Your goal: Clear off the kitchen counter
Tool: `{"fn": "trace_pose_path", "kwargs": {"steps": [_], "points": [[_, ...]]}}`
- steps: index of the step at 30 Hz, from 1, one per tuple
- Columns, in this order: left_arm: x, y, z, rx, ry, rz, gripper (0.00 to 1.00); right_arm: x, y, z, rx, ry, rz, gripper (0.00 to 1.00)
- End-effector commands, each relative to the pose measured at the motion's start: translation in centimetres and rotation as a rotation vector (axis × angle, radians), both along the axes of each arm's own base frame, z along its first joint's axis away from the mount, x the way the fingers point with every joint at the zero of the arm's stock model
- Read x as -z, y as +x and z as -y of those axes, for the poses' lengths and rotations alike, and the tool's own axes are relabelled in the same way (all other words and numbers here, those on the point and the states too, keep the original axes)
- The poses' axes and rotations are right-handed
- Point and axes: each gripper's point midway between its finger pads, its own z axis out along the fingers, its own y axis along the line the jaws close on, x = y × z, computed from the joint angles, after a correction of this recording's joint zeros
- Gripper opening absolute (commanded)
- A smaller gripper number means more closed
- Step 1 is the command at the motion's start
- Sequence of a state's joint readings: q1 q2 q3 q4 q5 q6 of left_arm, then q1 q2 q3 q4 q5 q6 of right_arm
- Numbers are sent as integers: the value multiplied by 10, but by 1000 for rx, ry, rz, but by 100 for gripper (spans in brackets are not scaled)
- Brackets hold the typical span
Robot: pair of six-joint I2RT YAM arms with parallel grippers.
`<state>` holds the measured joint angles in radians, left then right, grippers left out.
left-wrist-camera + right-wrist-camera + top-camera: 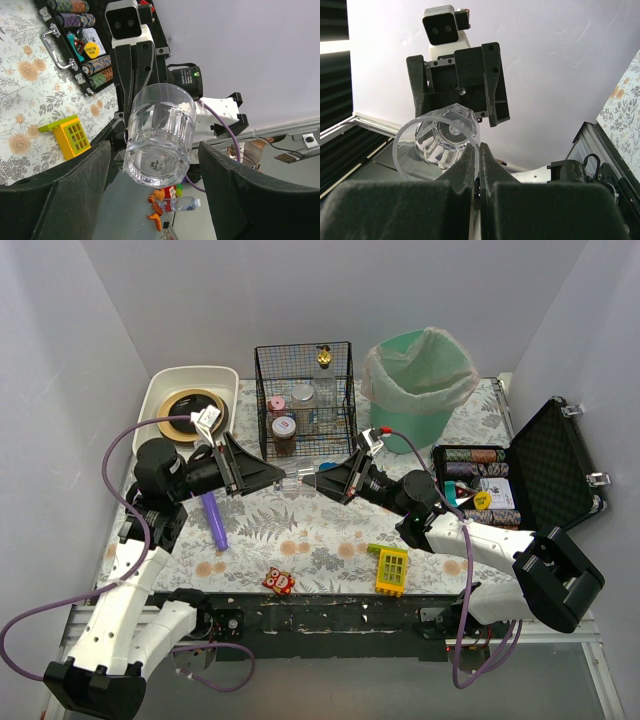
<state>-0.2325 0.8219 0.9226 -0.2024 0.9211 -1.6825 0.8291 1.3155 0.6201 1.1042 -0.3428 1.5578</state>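
Note:
A clear faceted glass [297,480] hangs sideways in the air above the kitchen counter [310,535], a floral-print cloth top. My right gripper [322,481] is shut on the glass rim, one finger inside and one outside; in the right wrist view the glass [437,142] sits just above the pinched fingertips [475,152]. My left gripper [278,475] faces it from the left, open. In the left wrist view the base of the glass [160,137] lies between the spread fingers [75,190] with a gap on each side.
A white tub [170,385] with a plate stands back left. A wire basket [305,395] with jars and a green lined bin [420,380] stand at the back. An open black chip case [545,470] lies right. A purple tube [214,522], red toy [280,582] and yellow block [392,570] lie near.

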Motion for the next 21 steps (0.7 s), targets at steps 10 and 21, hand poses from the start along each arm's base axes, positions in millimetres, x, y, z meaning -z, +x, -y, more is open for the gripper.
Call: {"fn": "trace_pose_path", "kwargs": {"steps": [10, 21], "points": [[1, -6, 4, 45, 9, 27, 62, -38, -5, 8, -8, 109, 72, 1], [-4, -5, 3, 24, 7, 42, 0, -30, -6, 8, -6, 94, 70, 2]]}}
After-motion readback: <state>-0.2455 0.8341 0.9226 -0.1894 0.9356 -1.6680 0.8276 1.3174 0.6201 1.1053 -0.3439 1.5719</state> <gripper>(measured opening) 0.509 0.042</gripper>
